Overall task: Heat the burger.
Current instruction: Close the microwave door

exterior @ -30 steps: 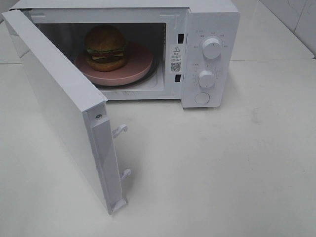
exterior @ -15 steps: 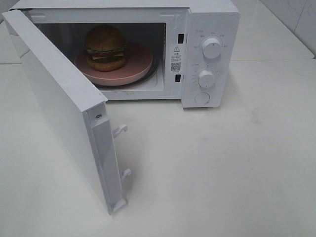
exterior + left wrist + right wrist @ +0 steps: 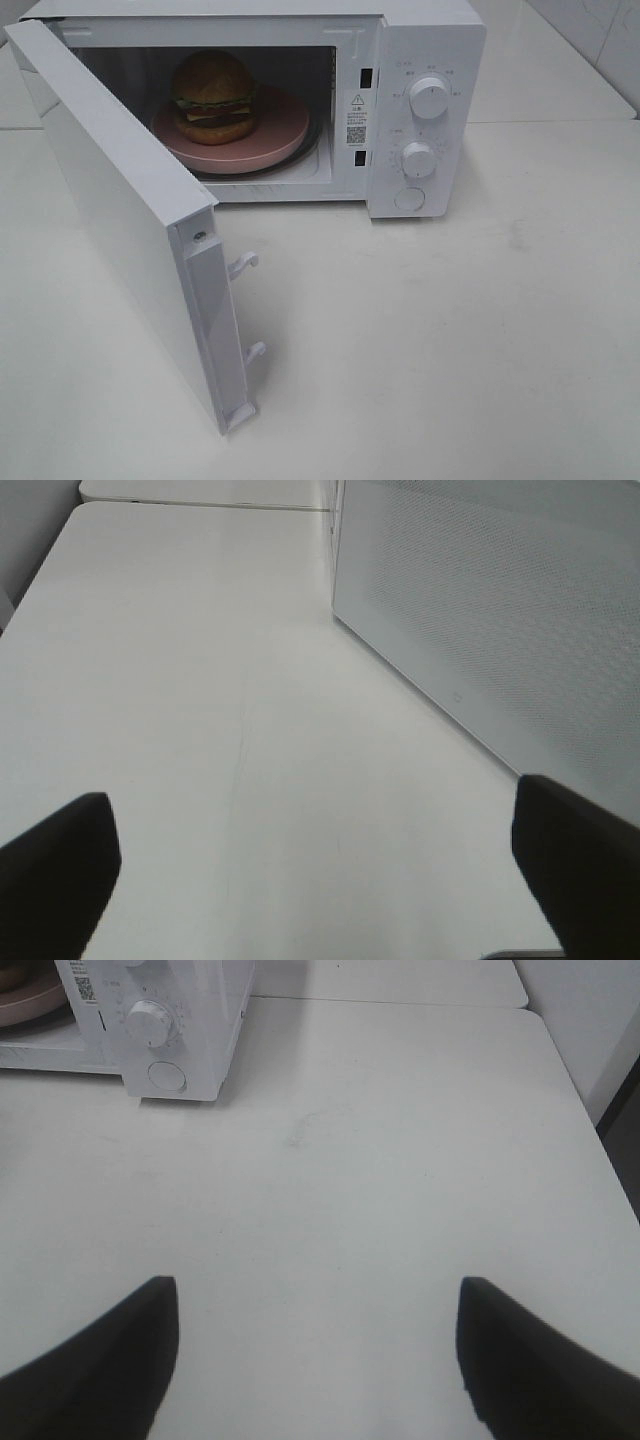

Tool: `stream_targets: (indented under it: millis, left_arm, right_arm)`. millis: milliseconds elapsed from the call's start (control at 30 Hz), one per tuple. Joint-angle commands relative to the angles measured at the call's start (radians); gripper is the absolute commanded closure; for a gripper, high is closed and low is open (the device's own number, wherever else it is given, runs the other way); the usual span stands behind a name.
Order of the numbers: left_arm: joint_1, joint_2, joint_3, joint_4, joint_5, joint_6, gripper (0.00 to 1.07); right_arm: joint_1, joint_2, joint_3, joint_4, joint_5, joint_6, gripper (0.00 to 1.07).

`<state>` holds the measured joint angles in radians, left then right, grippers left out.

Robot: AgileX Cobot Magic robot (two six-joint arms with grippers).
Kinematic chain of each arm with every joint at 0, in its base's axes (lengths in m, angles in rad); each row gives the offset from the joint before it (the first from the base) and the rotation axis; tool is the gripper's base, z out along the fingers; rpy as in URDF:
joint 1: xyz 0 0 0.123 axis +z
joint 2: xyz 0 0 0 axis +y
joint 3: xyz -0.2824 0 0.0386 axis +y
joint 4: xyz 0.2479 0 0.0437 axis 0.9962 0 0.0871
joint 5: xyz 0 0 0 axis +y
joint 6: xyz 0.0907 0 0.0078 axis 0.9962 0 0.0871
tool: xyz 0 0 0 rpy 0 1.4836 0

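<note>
The burger [image 3: 213,96] sits on a pink round plate [image 3: 285,125] inside the white microwave [image 3: 430,40]. The microwave door [image 3: 120,210] stands swung wide open toward the front left. Neither gripper shows in the exterior high view. In the left wrist view my left gripper [image 3: 315,865] is open over bare table, beside the door's perforated outer face [image 3: 500,610]. My right gripper [image 3: 318,1355] is open too, nothing between its fingers, well back from the microwave's control panel [image 3: 160,1020].
Two white knobs [image 3: 428,97] and a round button [image 3: 409,198] are on the microwave's right panel. Two latch hooks [image 3: 243,264] stick out of the door's edge. The white table [image 3: 450,340] stretches out in front and to the right of the microwave.
</note>
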<state>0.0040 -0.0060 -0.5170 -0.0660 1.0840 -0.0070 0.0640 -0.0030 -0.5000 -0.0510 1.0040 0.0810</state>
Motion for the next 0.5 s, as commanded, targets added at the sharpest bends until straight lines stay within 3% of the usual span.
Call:
stream_targets:
  millis: [33,133,200,300,500]
  left_arm:
    - [-0.006,-0.015,0.001,0.017,-0.014,-0.003,0.07]
    - [-0.006,-0.015,0.001,0.018,-0.014,-0.003,0.07]
    - [-0.006,-0.005,-0.005,0.076,-0.017,-0.003,0.13]
    - [-0.006,0.007,-0.012,0.076,-0.025,-0.004,0.15]
    - [-0.006,0.118,-0.034,0.074,-0.137,-0.003,0.29]
  right_arm:
    - [-0.006,-0.031,0.002,0.002,-0.007,0.005,0.32]
    - [-0.006,-0.031,0.002,0.002,-0.007,0.005,0.32]
    - [-0.006,-0.031,0.002,0.002,-0.007,0.005,0.32]
    - [-0.006,-0.031,0.002,0.002,-0.007,0.005,0.32]
    - [-0.006,-0.031,0.002,0.002,-0.007,0.005,0.32]
